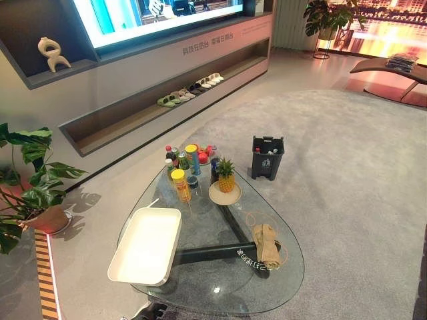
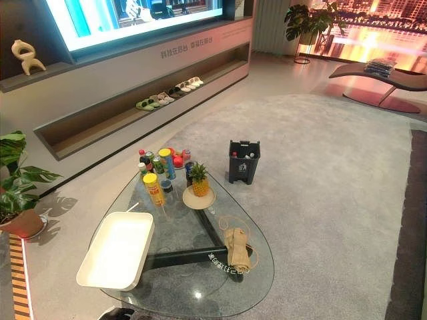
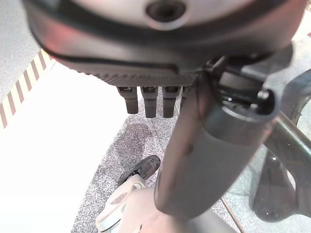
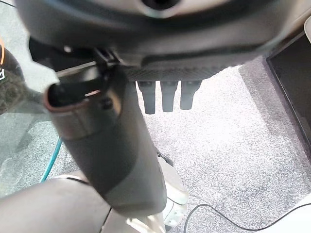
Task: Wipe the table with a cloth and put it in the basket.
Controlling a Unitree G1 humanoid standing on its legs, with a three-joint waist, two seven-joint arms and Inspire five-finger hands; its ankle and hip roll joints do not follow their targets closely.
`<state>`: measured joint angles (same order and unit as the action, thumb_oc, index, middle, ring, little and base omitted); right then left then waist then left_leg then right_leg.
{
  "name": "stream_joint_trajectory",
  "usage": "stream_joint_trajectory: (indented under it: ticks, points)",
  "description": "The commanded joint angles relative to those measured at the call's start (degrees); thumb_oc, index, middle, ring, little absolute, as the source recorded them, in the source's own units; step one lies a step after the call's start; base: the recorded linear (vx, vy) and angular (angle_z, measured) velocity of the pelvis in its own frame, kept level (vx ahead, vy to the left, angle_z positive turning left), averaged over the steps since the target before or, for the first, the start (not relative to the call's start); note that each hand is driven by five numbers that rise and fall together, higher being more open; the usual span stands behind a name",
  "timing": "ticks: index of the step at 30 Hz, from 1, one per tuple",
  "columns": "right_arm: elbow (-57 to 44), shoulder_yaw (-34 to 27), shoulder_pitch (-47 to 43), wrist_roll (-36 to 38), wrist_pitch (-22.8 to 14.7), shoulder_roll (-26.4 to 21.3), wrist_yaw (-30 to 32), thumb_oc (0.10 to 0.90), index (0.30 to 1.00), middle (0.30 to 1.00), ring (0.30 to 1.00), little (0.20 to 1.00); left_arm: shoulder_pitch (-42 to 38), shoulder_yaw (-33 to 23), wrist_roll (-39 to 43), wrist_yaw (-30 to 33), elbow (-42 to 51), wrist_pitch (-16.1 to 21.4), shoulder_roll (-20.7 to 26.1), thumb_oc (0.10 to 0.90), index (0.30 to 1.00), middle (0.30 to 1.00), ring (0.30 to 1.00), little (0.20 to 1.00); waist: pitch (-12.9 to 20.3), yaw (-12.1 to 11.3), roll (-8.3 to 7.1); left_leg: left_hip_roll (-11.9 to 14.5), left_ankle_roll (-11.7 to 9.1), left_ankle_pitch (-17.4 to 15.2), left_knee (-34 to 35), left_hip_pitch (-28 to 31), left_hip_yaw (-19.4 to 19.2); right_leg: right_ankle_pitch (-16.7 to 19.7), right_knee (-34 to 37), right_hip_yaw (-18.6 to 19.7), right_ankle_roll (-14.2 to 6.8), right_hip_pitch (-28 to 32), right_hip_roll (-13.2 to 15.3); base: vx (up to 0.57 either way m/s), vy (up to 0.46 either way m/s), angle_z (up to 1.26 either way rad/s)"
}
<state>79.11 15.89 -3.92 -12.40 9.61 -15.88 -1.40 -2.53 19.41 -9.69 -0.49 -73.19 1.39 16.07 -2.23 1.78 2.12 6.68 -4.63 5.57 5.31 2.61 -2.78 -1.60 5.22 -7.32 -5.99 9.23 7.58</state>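
Carpet under empty left hand (image 3: pixel 160 92), fingers straight

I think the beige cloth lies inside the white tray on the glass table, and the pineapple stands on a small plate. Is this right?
Not quite. The beige cloth lies on the glass table itself, apart from the white tray, toward the robot's right. The tray holds nothing. The left eye view shows this. The pineapple does stand on a small plate.
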Motion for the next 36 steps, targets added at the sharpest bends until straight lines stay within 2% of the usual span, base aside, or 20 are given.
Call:
stream_joint_trajectory:
  ticks: [1, 10, 24, 28, 33, 36]
  points:
    - [2.8, 1.3, -6.1, -1.2, 0.6, 0.1, 0.5, 0.800, 0.900, 0.900, 0.900, 0.900, -6.0, 0.2, -1.8, 0.8, -2.6, 1.3, -1.0, 0.800, 0.900, 0.900, 0.900, 0.900, -2.8, -1.5, -1.53, -1.4, 1.0, -6.2, -0.3, 3.5, -1.7, 3.1, -0.2, -0.3, -0.3, -2.6, 0.8, 0.00, 0.000, 0.00]
    - [2.8, 1.2, -6.1, -1.3, 0.8, 0.0, 0.7, 0.800, 0.900, 0.900, 0.900, 0.900, -6.1, 0.2, -1.7, 0.9, -2.6, 0.8, -0.8, 0.800, 0.900, 0.900, 0.900, 0.900, -2.7, -1.5, -1.55, -1.4, 1.0, -6.2, -0.3, 3.5, -1.8, 3.1, -0.2, -0.3, -0.3, -2.6, 0.8, 0.00, 0.000, 0.00]
    - [4.3, -1.1, -5.8, -1.0, 4.1, -1.7, 1.4, 0.800, 0.900, 0.900, 0.900, 0.900, -5.8, -1.8, 0.1, 1.7, -3.2, 0.2, -0.1, 0.800, 0.900, 0.900, 0.900, 0.900, -2.6, -1.7, -1.63, -1.4, 0.9, -6.2, -0.3, 3.9, -1.4, 2.9, -0.2, -0.1, -0.2, -2.1, 0.5, 0.01, 0.000, 0.00]
    - [5.1, -3.0, -5.5, 0.9, 5.1, -2.8, 2.0, 0.800, 0.900, 0.900, 0.900, 0.900, -5.4, -3.3, 1.6, 1.8, -3.4, 0.2, 0.7, 0.800, 0.900, 0.900, 0.900, 0.900, -2.7, -1.7, -1.56, -1.5, 0.8, -5.9, -0.3, 3.4, -1.1, 3.3, -0.2, 0.3, -0.4, -2.5, 0.4, 0.06, 0.000, 0.01]
    - [5.3, -5.1, -5.0, 1.0, 5.7, -5.1, 2.4, 0.800, 0.900, 0.900, 0.900, 0.900, -4.8, -6.2, 6.1, 2.6, -3.1, 0.5, 2.8, 0.800, 0.900, 0.900, 0.900, 0.900, -4.2, -1.6, -1.38, -1.9, 0.7, -5.0, -0.3, 1.5, -1.1, 4.5, -0.2, 1.1, -0.9, -4.6, 0.4, 0.06, 0.006, 0.00]
    - [4.4, -4.1, -6.9, 1.5, 6.6, -5.9, 2.8, 0.800, 0.900, 0.900, 0.900, 0.900, -7.3, -7.8, 12.7, 2.4, -1.8, 0.0, 4.1, 0.800, 0.900, 0.900, 0.900, 0.900, -7.1, -1.6, -1.00, -2.2, 0.9, -4.1, -0.3, -1.6, -1.5, 5.6, -0.2, 1.4, -0.8, -8.1, 0.7, -0.14, 0.039, -0.07]
